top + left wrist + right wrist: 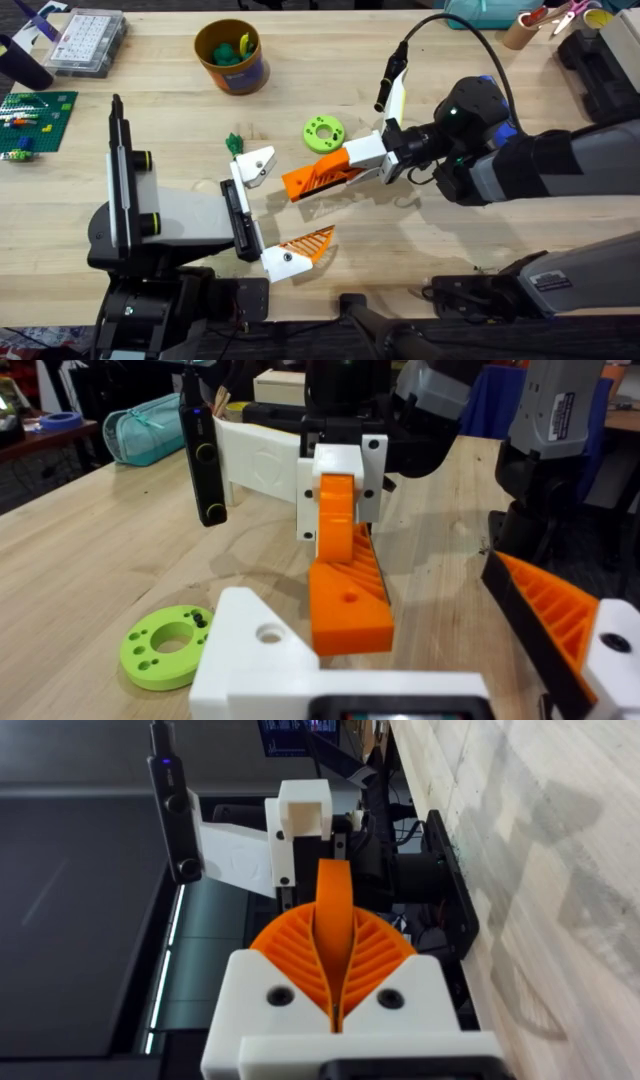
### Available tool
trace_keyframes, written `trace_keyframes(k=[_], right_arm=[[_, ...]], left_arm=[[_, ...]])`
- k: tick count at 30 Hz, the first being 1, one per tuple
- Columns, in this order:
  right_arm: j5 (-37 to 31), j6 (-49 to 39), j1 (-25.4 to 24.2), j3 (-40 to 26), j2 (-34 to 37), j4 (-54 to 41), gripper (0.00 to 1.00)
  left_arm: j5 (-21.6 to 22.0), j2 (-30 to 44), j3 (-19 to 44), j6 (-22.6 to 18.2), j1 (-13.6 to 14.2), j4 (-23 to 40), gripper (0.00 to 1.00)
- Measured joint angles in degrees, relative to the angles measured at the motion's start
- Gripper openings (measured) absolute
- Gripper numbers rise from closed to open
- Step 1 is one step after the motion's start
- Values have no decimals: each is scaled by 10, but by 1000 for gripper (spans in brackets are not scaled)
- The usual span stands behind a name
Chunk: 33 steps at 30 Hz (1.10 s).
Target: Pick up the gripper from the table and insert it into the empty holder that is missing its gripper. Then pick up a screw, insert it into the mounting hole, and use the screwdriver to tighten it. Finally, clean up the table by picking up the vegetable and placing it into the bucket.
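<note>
My right gripper [340, 170] is shut on the loose orange gripper [312, 180], holding it well above the table. Its free end [348, 605] points between my left gripper's two sides, just beside the bare white holder [256, 166] and apart from it. The mounting hole [270, 632] shows dark on the holder [250, 660]. My left gripper [292, 205] is open, and its other bracket carries an orange ribbed finger [308, 245]. The dark-green vegetable [235, 143] lies just behind the holder. The yellow-orange bucket [230, 58] stands at the back. Small dark screws [197, 619] sit on a lime-green disc [323, 131]. The screwdriver is out of view.
A clear parts box [85, 42] and a green baseplate [35, 120] sit at the far left. A cup of tools [522, 30] stands at the back right. Bare table [400, 250] lies in front of the right arm.
</note>
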<state>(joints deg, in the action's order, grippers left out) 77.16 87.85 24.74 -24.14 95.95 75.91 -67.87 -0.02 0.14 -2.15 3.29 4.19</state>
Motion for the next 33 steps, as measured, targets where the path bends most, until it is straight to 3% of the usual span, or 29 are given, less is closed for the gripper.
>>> trace_keyframes(k=[26,33], right_arm=[[-38,-43,0,0,1,-62,16],[-38,-70,25,-16,1,-62,15]], left_arm=[[1,0,1,0,0,8,987],[1,0,1,0,0,8,987]])
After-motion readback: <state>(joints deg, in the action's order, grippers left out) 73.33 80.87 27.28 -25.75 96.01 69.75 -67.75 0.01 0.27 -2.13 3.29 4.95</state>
